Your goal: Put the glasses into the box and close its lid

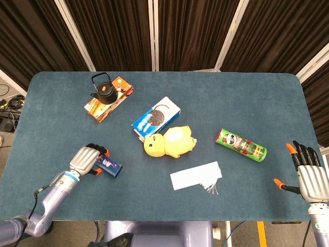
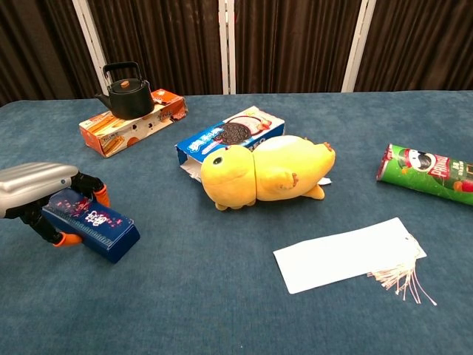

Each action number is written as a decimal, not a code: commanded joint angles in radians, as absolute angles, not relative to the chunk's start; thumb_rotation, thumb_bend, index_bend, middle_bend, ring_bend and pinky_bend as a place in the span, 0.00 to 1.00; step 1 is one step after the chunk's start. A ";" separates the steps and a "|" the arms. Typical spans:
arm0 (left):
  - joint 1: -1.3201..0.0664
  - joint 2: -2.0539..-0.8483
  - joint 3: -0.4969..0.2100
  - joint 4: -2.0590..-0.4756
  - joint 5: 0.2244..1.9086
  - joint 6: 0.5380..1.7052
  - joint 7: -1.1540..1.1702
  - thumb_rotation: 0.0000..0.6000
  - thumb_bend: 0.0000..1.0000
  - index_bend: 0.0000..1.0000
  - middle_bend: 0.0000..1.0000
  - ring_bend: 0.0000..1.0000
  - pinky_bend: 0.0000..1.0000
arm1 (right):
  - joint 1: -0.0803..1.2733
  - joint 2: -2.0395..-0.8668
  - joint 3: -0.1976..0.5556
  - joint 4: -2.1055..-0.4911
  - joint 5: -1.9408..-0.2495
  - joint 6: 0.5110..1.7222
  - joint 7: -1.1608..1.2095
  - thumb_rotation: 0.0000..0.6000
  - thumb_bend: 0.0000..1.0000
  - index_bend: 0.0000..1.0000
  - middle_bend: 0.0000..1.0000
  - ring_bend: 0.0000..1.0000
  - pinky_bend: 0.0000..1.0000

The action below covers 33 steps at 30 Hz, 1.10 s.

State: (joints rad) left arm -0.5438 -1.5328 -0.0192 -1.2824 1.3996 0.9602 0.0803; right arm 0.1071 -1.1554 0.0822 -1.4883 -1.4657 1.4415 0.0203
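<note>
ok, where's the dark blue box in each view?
Head view: dark blue box lower left, gripped by the left hand.
Chest view: box at the left edge, left hand wrapped over its end.
Shared landmark: yellow plush duck, right of the box in both.

Left hand [image 1: 86, 158] clenched, right hand [image 1: 310, 177] splayed.
</note>
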 commanded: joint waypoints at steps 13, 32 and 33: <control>-0.534 -1.505 -0.028 -1.309 1.387 0.982 0.064 1.00 0.03 0.11 0.01 0.00 0.00 | 0.106 -1.154 0.083 -1.491 -1.465 1.443 0.020 1.00 0.00 0.00 0.00 0.00 0.00; -0.279 -1.269 -0.078 -1.695 1.348 1.481 0.306 1.00 0.00 0.00 0.00 0.00 0.00 | 0.098 -1.147 0.081 -1.494 -1.484 1.471 0.014 1.00 0.00 0.00 0.00 0.00 0.00; -0.269 -1.261 -0.072 -1.708 1.351 1.487 0.305 1.00 0.00 0.00 0.00 0.00 0.00 | 0.097 -1.145 0.081 -1.495 -1.485 1.474 0.015 1.00 0.00 0.00 0.00 0.00 0.00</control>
